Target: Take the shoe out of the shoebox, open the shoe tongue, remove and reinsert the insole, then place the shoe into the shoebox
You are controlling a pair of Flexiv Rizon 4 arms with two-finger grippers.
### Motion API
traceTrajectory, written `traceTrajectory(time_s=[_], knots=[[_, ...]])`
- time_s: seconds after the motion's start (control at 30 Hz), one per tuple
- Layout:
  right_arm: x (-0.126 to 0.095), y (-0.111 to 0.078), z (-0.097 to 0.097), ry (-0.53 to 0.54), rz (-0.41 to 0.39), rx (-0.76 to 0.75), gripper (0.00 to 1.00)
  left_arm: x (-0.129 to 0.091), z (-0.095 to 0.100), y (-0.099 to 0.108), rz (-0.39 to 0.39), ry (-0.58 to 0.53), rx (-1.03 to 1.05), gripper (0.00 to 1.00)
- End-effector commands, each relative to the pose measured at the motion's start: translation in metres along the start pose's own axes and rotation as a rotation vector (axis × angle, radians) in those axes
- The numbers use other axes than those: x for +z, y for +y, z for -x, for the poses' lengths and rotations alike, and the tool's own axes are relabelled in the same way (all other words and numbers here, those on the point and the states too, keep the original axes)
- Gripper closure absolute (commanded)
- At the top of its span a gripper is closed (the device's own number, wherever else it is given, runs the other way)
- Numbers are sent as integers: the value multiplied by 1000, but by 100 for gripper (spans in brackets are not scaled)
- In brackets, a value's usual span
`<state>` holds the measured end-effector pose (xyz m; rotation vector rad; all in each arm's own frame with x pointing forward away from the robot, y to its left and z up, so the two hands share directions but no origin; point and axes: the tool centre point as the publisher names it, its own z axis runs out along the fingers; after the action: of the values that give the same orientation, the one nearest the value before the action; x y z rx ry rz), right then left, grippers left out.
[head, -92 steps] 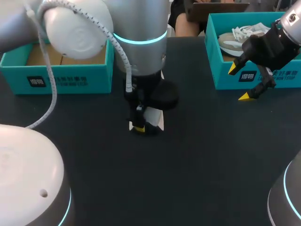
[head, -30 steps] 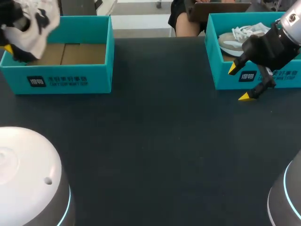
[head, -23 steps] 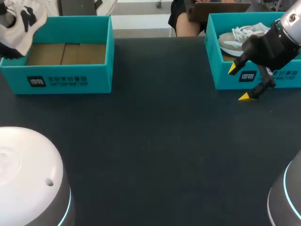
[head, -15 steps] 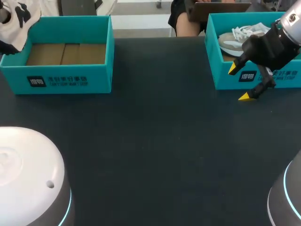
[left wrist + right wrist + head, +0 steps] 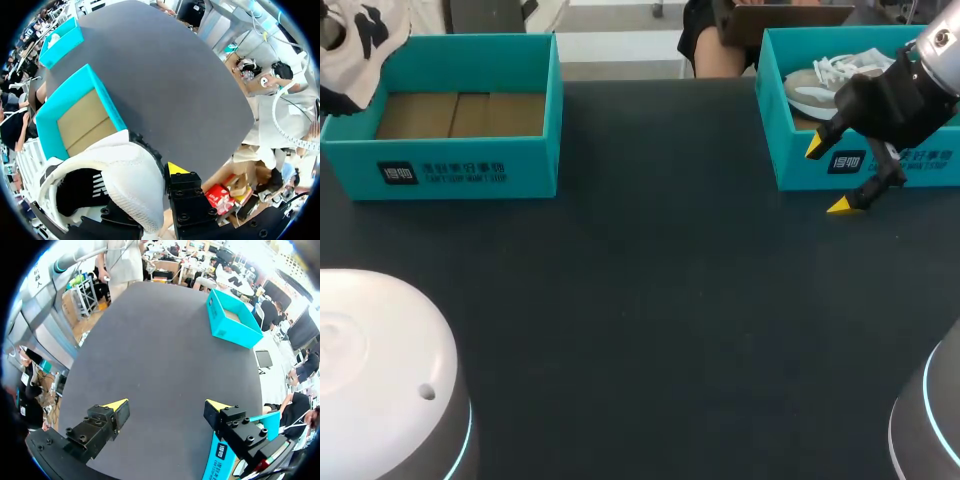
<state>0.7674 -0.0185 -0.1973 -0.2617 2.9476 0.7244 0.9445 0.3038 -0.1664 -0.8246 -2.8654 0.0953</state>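
The dark counter takes up the near ground. Over its right side, the right arm comes in from the right and holds the right jaws just off the front wall of the right shoebox. These jaws stand wide open with nothing between them. One yellow fingertip is up in the air in front of the teal wall, and the other is lower, out over the counter. In the right wrist view the two tips are well apart with only counter between them, and a corner of this box sits just beside one finger.

Inside the right shoebox lies a grey and white shoe, laces up.

On the counter's far left stands the left shoebox, teal too, its brown cardboard floor showing.

At that box's far left corner the left jaws grip the white shoe, which has black markings and is held up off the counter. In the left wrist view the shoe sits clamped between the fingers: one yellow tip presses its side, and the other finger is mostly hidden behind it. The left shoebox lies just ahead.
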Motion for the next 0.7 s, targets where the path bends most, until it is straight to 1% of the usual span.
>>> traceTrajectory(time_s=[0.03,0.07,0.1,0.13,0.17,0.23,0.27,0.47,0.5,0.7], knots=[[1,0,1,1,-2,1,0,-2,7,9,15,-9,3,100],[1,0,1,1,-2,1,0,-2,10,14,29,-26,-13,100],[1,0,1,1,-2,1,0,-1,14,17,39,-13,2,100],[1,0,1,1,-2,1,0,-1,17,22,29,-12,-17,100],[1,0,1,1,-2,1,0,0,21,26,60,-27,-34,100],[1,0,1,1,-2,1,0,1,28,32,58,-16,-36,100],[1,0,1,1,-2,1,0,2,31,35,81,-30,-37,100],[1,0,1,1,-2,1,0,4,56,45,78,-9,-20,100],[1,0,1,1,-2,1,0,4,60,46,79,9,-28,100],[1,0,1,1,-2,1,0,3,61,47,72,1,-44,100]])
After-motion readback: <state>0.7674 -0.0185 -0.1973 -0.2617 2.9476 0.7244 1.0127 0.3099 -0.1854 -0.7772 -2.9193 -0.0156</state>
